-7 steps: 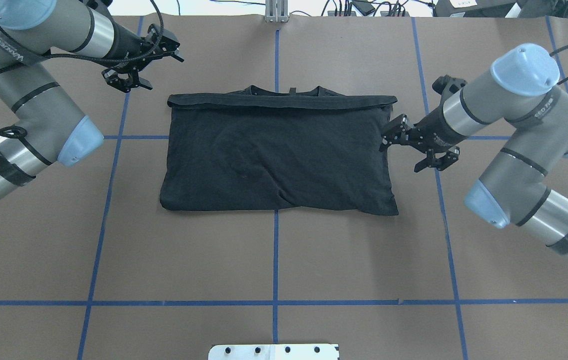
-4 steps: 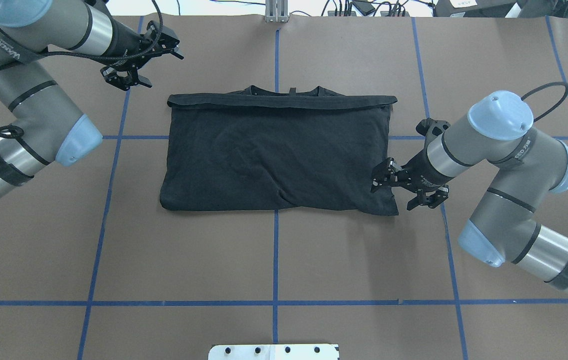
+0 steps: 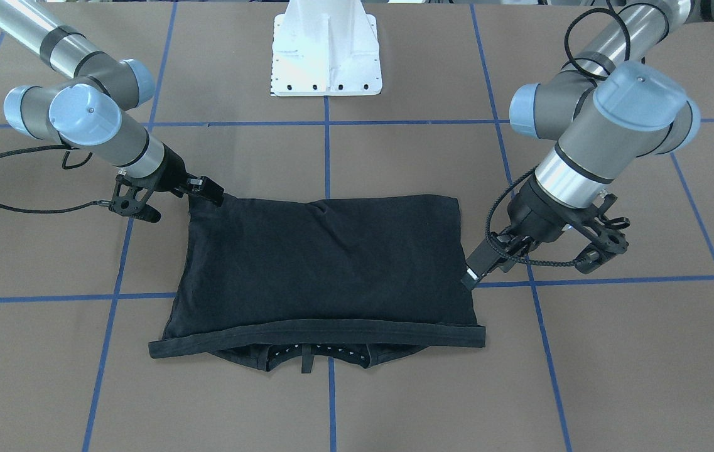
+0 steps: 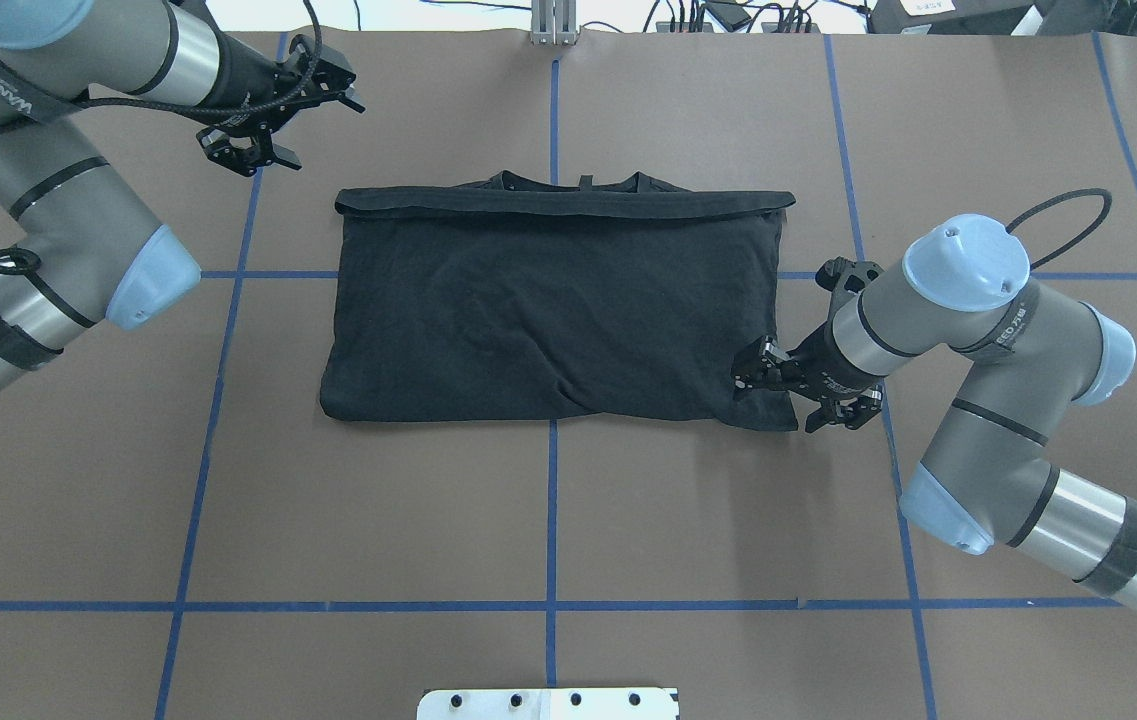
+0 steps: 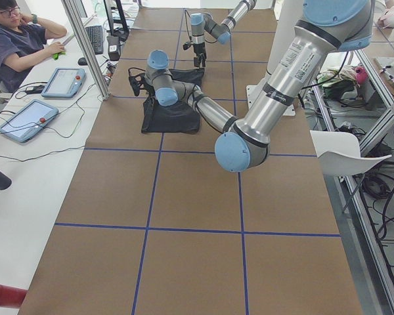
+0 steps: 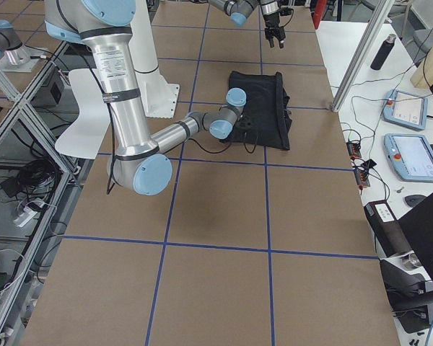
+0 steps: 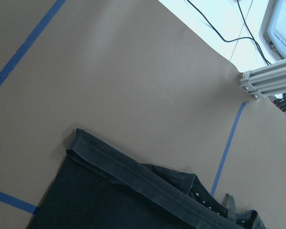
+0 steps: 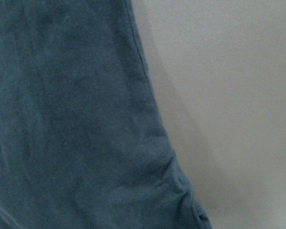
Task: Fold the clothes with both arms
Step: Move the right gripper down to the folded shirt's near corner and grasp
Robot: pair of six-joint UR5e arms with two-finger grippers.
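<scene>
Since a second ago the right arm has swung back along the T-shirt's right edge. The right pincer now sits at the corner nearest the robot rather than at mid-edge. The left pincer has drifted only slightly farther off, and the shirt has not shifted.

One black T-shirt lies folded into a rectangle at the middle of the bench, across the central blue tape line. Its logo and sleeves are hidden. Only the collar shows, beyond the hem band at the far edge.

There are two arms and two pincers. The right pincer's tip meets the cloth's corner, but its fingers are still wide open, not clenched on the fabric. Its wrist camera shows only blurred cloth and bare bench. The left arm holds its pincer well apart from the shirt, beyond the far left corner. It carries nothing, and it is spread wide open.
</scene>
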